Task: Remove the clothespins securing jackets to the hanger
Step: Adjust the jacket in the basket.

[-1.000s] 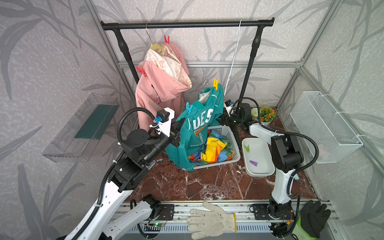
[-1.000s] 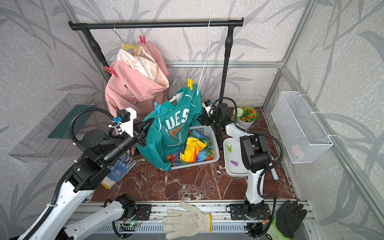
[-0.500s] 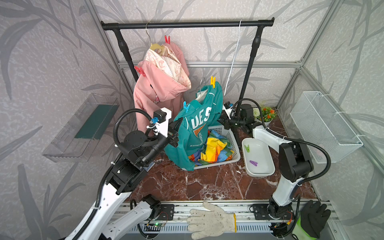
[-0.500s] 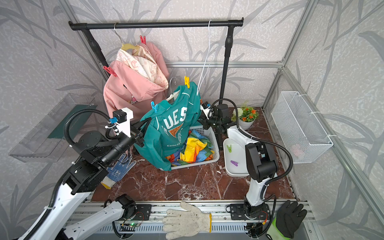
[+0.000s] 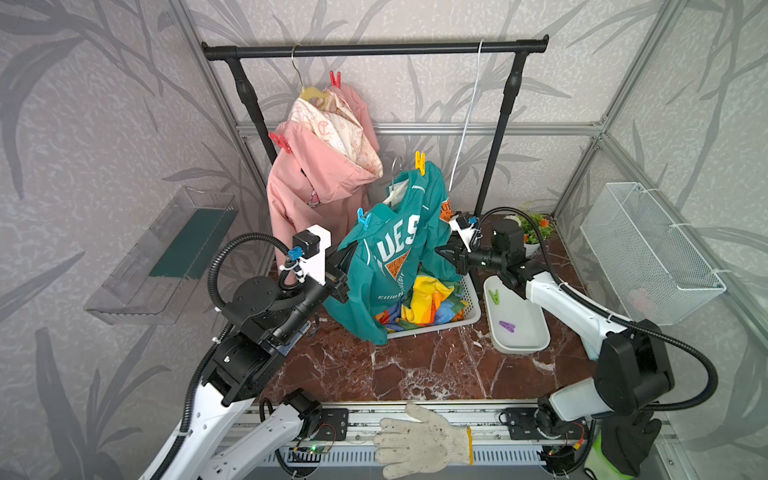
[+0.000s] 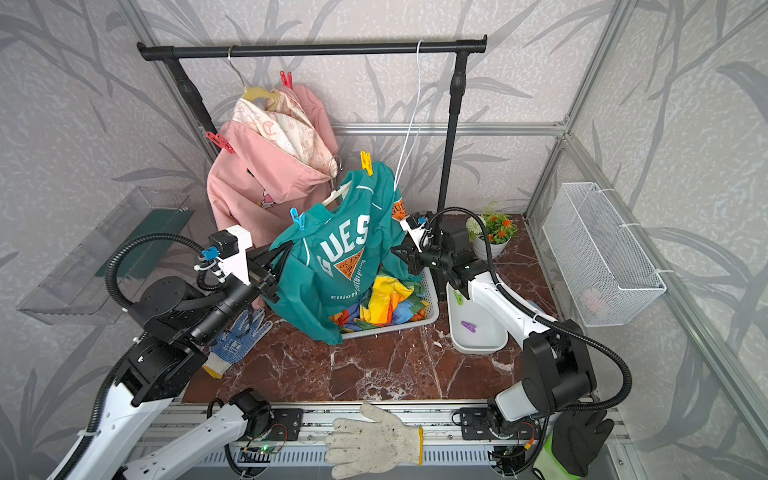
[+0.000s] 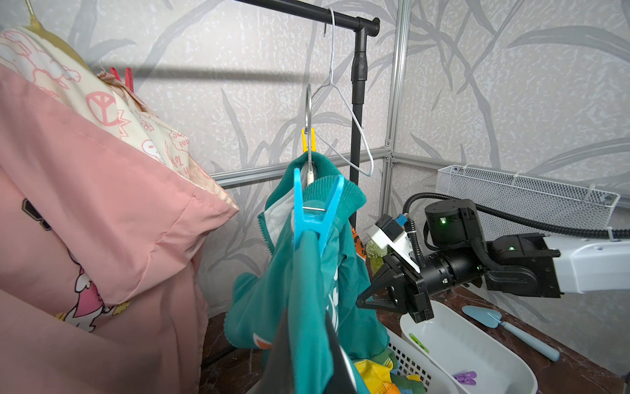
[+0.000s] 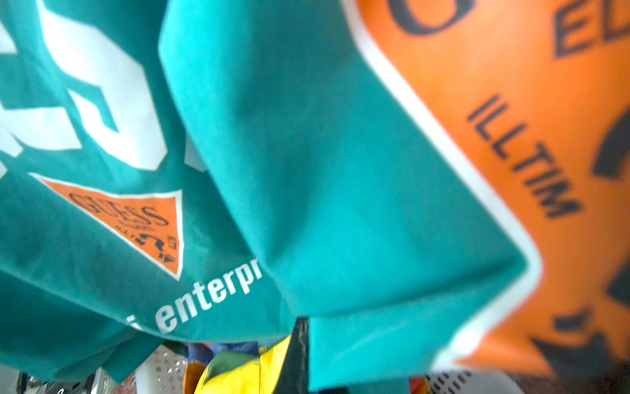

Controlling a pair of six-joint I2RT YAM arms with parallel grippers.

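Moments ago the right arm swung in and the teal jacket [image 5: 386, 257] drifted toward nine o'clock. At eleven o'clock the pink jacket [image 5: 316, 183] carries two red clothespins [image 5: 279, 140]. The left hand [image 7: 308, 334] is clamped on teal cloth under the blue clothespin [image 5: 363, 218], with the yellow clothespin [image 5: 420, 162] above. The right hand [image 7: 359, 300], closed, touches the sleeve; whether it pinches the cloth, I can't tell. The green clothespin [image 5: 494, 296] and purple clothespin [image 5: 506, 326] lie in the white tray [image 5: 536, 345] at three o'clock.

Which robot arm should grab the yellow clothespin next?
Probably the right. The left gripper is shut on the teal jacket with white lettering, steadying it. The right gripper, shut, sits beside the jacket on the side of the yellow plastic clothespin.
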